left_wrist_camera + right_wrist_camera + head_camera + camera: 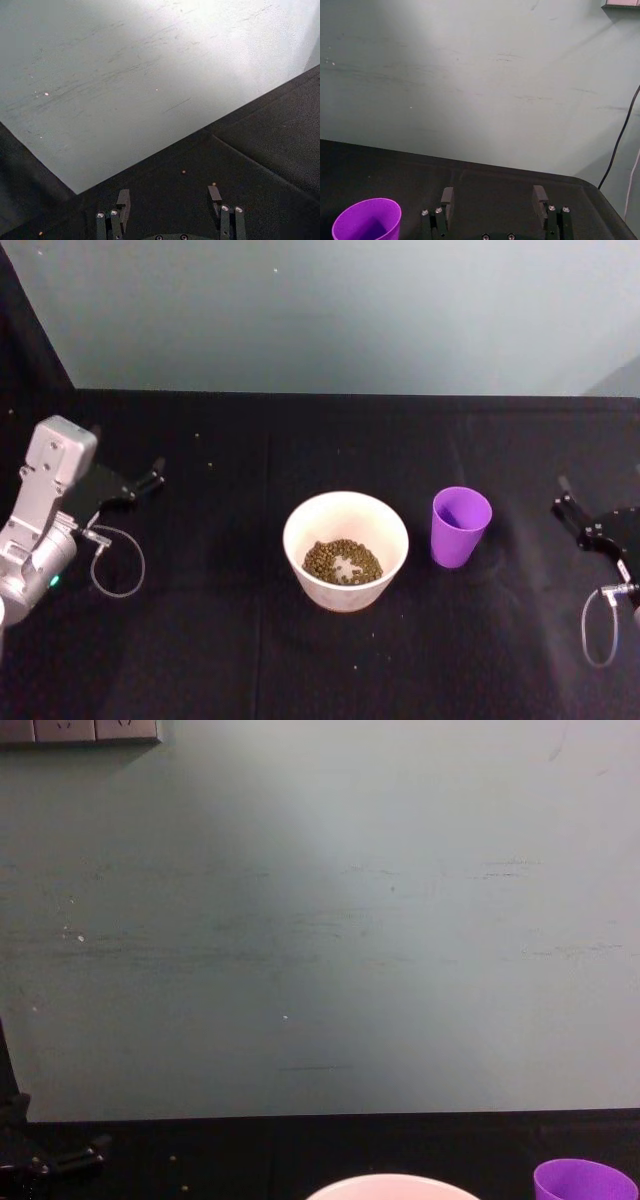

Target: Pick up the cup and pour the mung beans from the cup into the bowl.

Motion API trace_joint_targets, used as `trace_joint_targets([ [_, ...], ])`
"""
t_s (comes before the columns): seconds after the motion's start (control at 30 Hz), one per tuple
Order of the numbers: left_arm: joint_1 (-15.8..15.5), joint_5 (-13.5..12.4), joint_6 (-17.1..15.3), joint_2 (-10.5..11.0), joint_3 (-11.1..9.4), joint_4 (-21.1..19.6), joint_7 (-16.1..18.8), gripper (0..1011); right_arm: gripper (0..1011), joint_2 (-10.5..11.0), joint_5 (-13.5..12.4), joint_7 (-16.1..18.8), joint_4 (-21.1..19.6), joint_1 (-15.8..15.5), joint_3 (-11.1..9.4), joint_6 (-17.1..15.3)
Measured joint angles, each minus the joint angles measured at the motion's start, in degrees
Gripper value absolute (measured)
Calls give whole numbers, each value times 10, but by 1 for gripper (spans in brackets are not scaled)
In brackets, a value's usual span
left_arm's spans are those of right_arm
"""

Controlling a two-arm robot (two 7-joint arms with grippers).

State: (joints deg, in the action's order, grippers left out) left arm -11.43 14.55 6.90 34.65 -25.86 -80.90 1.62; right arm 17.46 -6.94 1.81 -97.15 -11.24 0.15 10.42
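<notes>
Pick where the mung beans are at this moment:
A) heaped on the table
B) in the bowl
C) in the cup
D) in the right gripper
B: the head view shows the beans lying in the bottom of the bowl, while the cup stands upright beside it, untouched by either gripper.

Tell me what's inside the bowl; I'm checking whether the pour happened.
The bowl holds a layer of mung beans with a pale patch of bare bottom in the middle. The cup stands upright beside it; its bottom is hidden.
</notes>
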Motion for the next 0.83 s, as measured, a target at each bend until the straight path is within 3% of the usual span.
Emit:
trace_joint_targets([
  [0.83,0,0,0,0,0,0,0,1011,1002,0,0,0,0,0,0,0],
])
